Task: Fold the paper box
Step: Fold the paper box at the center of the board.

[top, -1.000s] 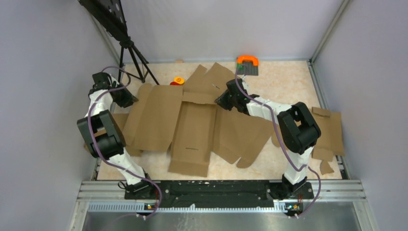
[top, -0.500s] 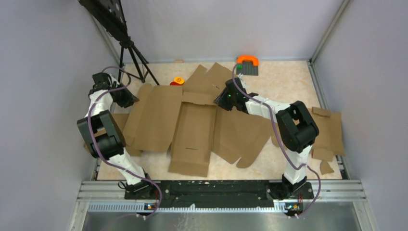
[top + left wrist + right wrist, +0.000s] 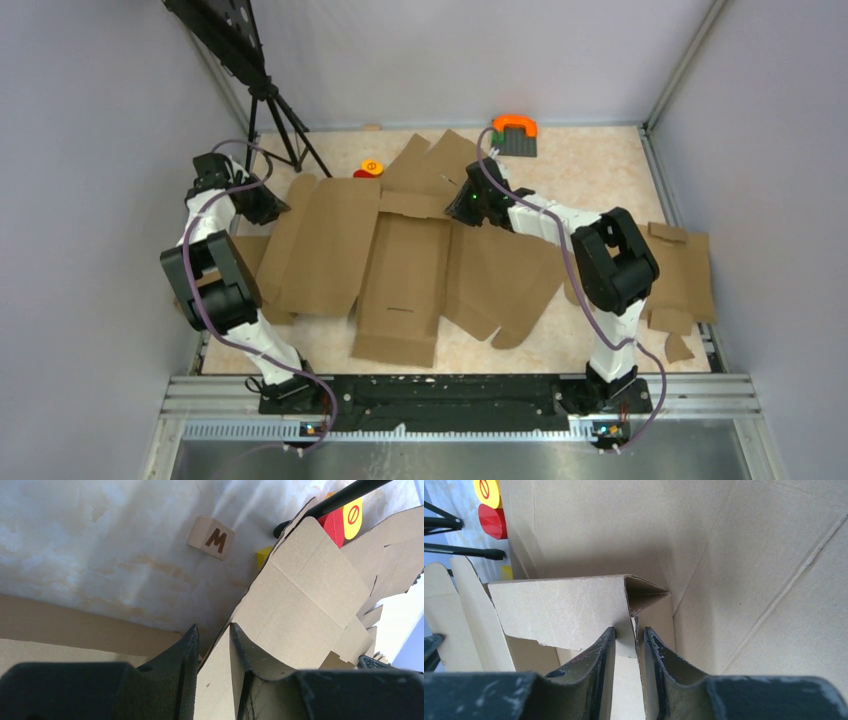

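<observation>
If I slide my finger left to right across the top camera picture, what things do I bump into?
In order: left end effector → red and yellow toy → right end effector → orange-handled tool → smaller cardboard slab. The paper box spreads across the middle, so it is left out.

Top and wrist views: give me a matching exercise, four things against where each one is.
1. left gripper
2. right gripper
3. M block
4. orange-handled block

A. at the table's far edge
B. on bare table, apart from the cardboard
C. part open around a folded-up flap of the paper box
D. part open around the box's left edge

Pairs: 1-D, 2-C, 3-B, 4-A
</observation>
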Available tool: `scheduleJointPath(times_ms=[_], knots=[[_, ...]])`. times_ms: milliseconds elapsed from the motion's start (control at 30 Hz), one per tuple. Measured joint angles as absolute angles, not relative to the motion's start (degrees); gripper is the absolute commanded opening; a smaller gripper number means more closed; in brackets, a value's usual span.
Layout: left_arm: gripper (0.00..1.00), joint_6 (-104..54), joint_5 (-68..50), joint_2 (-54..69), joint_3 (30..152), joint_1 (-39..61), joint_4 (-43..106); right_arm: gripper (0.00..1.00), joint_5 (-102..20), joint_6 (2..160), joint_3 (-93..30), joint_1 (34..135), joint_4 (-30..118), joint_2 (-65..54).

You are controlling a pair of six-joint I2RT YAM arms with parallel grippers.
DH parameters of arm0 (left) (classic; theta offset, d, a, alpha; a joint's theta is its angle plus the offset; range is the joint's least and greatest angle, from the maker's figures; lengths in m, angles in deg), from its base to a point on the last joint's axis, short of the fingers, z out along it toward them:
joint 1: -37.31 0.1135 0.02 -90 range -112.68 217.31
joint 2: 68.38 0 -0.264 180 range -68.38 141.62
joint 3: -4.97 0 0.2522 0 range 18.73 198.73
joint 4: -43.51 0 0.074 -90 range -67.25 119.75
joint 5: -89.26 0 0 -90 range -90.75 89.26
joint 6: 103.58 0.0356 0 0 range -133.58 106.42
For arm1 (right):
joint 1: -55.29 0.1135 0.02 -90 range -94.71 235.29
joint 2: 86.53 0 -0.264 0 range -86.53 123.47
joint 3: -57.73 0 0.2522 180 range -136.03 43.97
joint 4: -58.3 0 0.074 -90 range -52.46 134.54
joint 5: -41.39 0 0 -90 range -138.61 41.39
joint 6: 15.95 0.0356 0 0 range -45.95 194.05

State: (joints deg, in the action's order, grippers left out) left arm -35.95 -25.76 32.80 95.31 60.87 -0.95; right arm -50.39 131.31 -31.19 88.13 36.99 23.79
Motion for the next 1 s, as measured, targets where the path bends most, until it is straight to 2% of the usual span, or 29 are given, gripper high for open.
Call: scheduleJointPath(times_ms=[200,400,567,733,800,1000], knots=[[0.3,-36.0,-26.1,32.7,95.2,60.8,-0.7,0.18,-49.8,129.1,-31.5,88.1,36.7,24.0],[0.29,-36.0,-26.1,32.7,95.1,60.8,-0.6,0.26,-48.7,127.7,-33.2,88.0,35.9,25.1],[0.29,-36.0,-26.3,32.7,95.1,60.8,-0.5,0.29,-47.6,126.9,-35.6,87.8,35.0,26.9],[0.29,-36.0,-26.5,32.7,95.1,60.8,-0.4,0.15,-47.3,125.9,-35.7,87.8,35.0,26.9],[0.29,-36.0,-26.5,32.7,95.1,60.8,-0.4,0.14,-47.2,125.2,-35.7,87.8,34.9,26.9],[0.29,-36.0,-26.5,32.7,95.1,60.8,-0.4,0.21,-46.8,122.5,-35.8,87.8,35.0,26.9]])
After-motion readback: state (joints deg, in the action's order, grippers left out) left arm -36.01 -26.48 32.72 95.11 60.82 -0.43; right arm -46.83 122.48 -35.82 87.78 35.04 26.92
